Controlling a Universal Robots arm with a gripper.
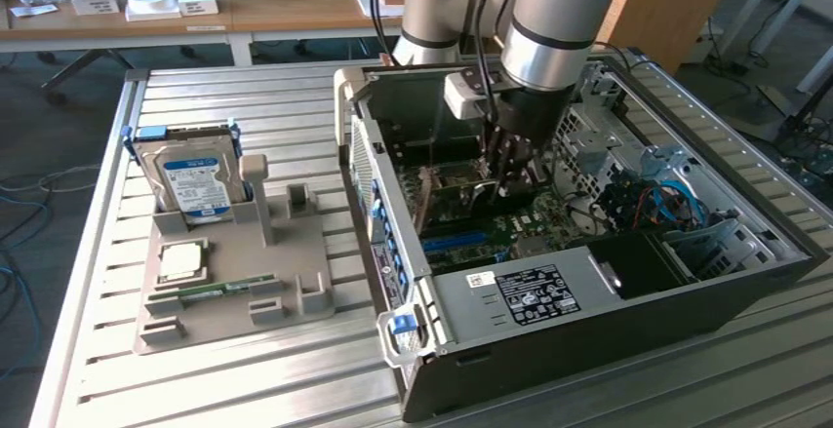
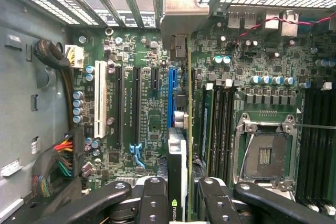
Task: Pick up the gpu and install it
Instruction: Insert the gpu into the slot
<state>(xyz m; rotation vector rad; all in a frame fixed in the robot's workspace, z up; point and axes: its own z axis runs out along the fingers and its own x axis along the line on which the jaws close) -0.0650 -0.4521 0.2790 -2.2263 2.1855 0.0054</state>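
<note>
- gpu card (image 2: 177,171) — a small green-and-white eye-shaped brand mark on its dark edge; the letters "NVIDIA" can be read beside it.
- Power supply (image 1: 528,296) — a black label with white print and symbols, too fine to read.
- Hard drive (image 1: 193,182) — a blue-and-white label, print illegible.

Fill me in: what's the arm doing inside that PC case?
The arm reaches into the open PC case, its end effector closed on the gpu, held edge-on over the motherboard along the blue expansion slot. I can't tell if it's seated. The hard drive, CPU and RAM stick sit on the tray outside.
</note>
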